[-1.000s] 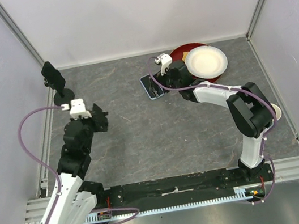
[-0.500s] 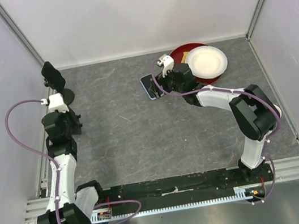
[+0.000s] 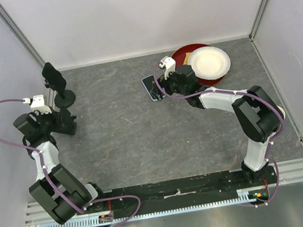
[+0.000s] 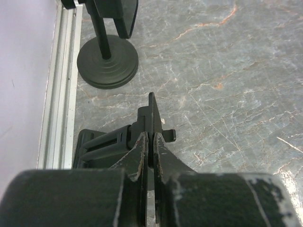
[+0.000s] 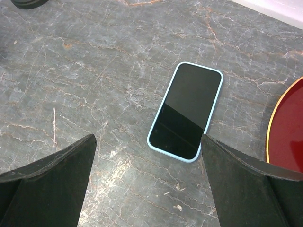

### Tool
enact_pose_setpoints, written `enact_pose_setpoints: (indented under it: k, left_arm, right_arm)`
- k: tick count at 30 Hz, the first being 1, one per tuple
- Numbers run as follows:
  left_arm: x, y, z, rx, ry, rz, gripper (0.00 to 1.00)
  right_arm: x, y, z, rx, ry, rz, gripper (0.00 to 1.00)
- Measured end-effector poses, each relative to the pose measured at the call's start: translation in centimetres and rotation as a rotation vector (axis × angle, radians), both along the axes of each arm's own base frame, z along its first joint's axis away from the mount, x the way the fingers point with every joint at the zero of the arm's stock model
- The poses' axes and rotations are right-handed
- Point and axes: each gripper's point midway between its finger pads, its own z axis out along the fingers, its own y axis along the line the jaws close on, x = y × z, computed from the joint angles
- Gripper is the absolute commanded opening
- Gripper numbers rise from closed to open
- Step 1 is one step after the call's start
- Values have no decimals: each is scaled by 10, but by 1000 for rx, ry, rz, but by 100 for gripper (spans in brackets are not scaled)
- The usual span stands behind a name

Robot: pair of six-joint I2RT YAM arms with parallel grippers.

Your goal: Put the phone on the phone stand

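Note:
The phone [image 3: 151,87], black screen in a light-blue case, lies flat on the grey table at the back middle. In the right wrist view the phone [image 5: 187,111] lies just ahead of my right gripper [image 5: 147,138], which is wide open and empty, above the table. In the top view the right gripper [image 3: 162,84] sits at the phone's right side. The black phone stand [image 3: 56,83] stands at the back left on a round base [image 4: 107,59]. My left gripper [image 3: 69,122] is shut and empty, well above the table just in front of the stand's base, also seen in its wrist view [image 4: 150,135].
A white plate [image 3: 208,61] lies on a red plate [image 3: 179,55] right of the phone; the red rim shows in the right wrist view [image 5: 286,127]. A metal rail [image 4: 59,94] and the left wall run beside the stand.
The left arm has swung left and folded back toward the left wall, bringing its gripper beside the stand's base. The right arm and phone have barely moved.

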Motion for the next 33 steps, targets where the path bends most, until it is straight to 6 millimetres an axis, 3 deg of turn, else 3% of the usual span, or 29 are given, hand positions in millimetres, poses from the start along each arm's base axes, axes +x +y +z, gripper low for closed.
enact_pose_setpoints:
  k: [6,12,17,33]
  left_arm:
    - [8,16,14,-35,-39,-61,2]
    - [11,18,1,-108,-35,-113,2]
    - [18,20,1,-170,-72,-130,2]
    - [29,34,-16,-308,-75,-73,2]
  right_arm:
    - [0,0,0,-3,-2,2,98]
    - [0,0,0,-7,-6,5,98]
    - [0,0,0,-10,-8,9,98]
    - [3,2,2,-18,-9,11,98]
